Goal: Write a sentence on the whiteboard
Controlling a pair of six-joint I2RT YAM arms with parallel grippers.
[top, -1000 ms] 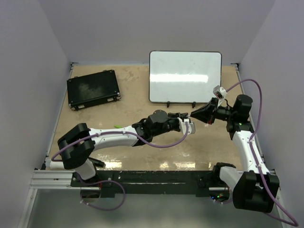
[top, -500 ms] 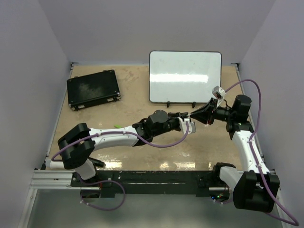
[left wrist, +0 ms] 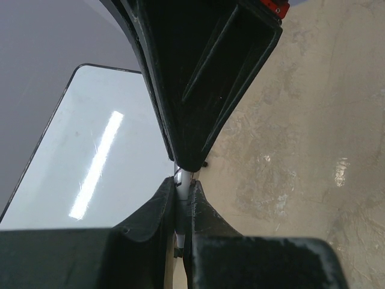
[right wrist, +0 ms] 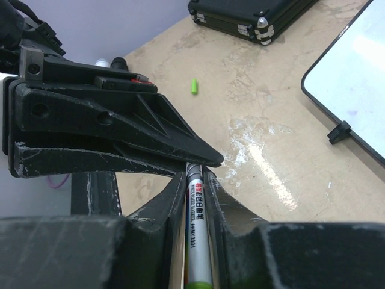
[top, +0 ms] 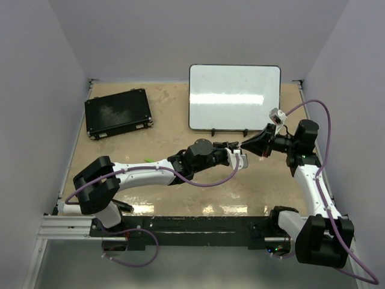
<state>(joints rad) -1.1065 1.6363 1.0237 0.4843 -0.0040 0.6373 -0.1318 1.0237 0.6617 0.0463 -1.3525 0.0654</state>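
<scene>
Jaws of both arms meet nose to nose above the middle of the worktop, sharing one marker. The left jaws are pressed together on a thin white end of it, and the right jaws hug its printed white barrel from either side. The pairing reads as a handover, meant to leave the pen gripped along its length and fit for writing, though which arm carries the load cannot be told. Behind the meeting point, toward the far right of the worktop, the whiteboard sits with its glossy face toward the overhead camera and two small black feet at its near rim. It is within easy reach of the right arm. No green words show on it, so the sentence appears not yet begun. Well apart at the far left, a flat black case lies shut, out of the working path. Smallest of all, a green cap rests loose on the bare worktop beside the left arm, which suggests the marker's tip is already bared. Whether that tip is the end in the left jaws is too hidden to say.
</scene>
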